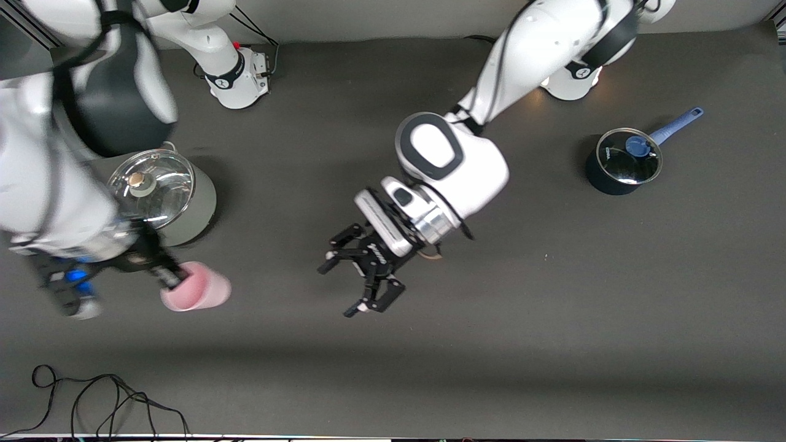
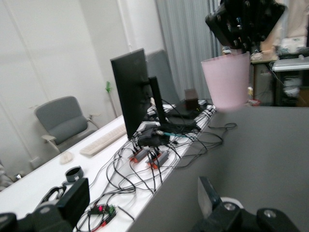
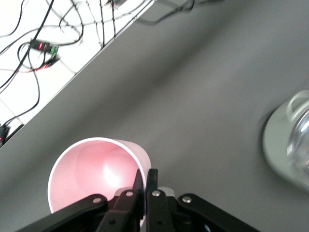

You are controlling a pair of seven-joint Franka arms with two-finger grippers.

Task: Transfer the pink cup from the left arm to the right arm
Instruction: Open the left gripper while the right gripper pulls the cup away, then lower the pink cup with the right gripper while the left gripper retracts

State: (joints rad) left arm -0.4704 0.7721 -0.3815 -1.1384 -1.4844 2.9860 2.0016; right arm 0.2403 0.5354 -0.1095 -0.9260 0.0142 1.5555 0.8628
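Observation:
The pink cup (image 1: 198, 287) is a small light-pink tumbler held up over the table, close to the grey pot at the right arm's end. My right gripper (image 1: 171, 277) is shut on the pink cup, its two fingers pinching the rim wall, one inside and one outside (image 3: 146, 180). In the right wrist view I look down into the cup's (image 3: 96, 176) open mouth. My left gripper (image 1: 336, 290) stands open over the middle of the table, apart from the cup, with nothing between its fingers. The left wrist view shows the cup (image 2: 227, 82) hanging from the right gripper (image 2: 241, 46) some way off.
A grey pot with a glass lid (image 1: 163, 196) stands beside the cup, farther from the front camera. A dark blue saucepan with a glass lid and blue handle (image 1: 623, 161) sits at the left arm's end. A black cable (image 1: 92, 399) lies near the front edge.

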